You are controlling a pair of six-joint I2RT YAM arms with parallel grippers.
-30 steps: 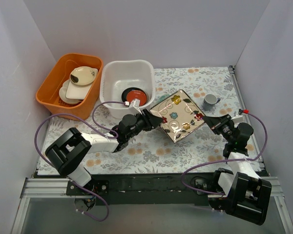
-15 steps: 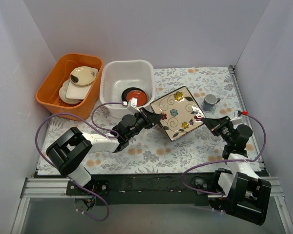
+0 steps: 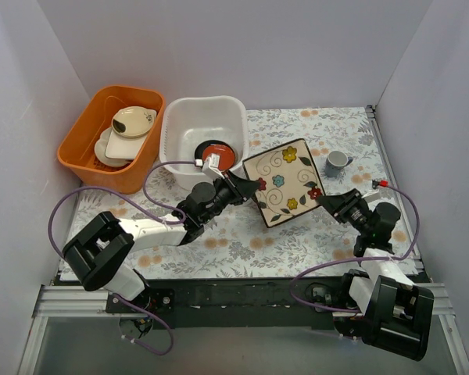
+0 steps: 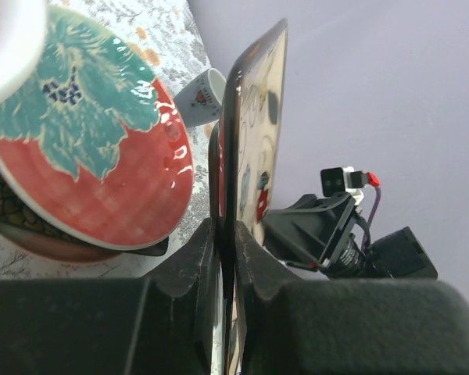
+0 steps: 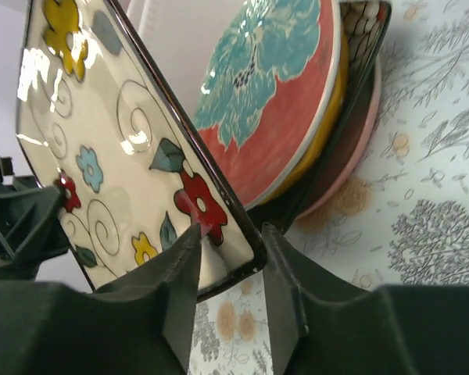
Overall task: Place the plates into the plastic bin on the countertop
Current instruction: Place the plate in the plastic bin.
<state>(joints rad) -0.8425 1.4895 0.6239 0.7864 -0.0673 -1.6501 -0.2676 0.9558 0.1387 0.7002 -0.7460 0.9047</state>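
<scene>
The cream square floral plate [image 3: 285,181] stands tilted on edge above the countertop [image 3: 297,234]. My left gripper [image 3: 246,187] is shut on its left rim; in the left wrist view the plate [image 4: 254,133] runs edge-on between the closed jaws [image 4: 227,234]. My right gripper [image 3: 328,205] is open, its jaws [image 5: 230,242] astride the plate's lower corner [image 5: 117,148]. Behind it a red-and-teal plate [image 5: 273,94] lies on a black rectangular plate [image 5: 367,47] and a pink one [image 5: 352,148]. The white plastic bin [image 3: 203,100] holds a small red saucer [image 3: 215,152].
An orange tub [image 3: 78,141] with cream dishes stands left of the bin. A small grey cup [image 3: 337,161] sits on the countertop at the right, behind the raised plate. White walls close the back and both sides.
The right gripper's jaws have parted and let go of the plate's corner. The left gripper closed on the opposite rim, and the plate now stands steeper, its face turned up.
</scene>
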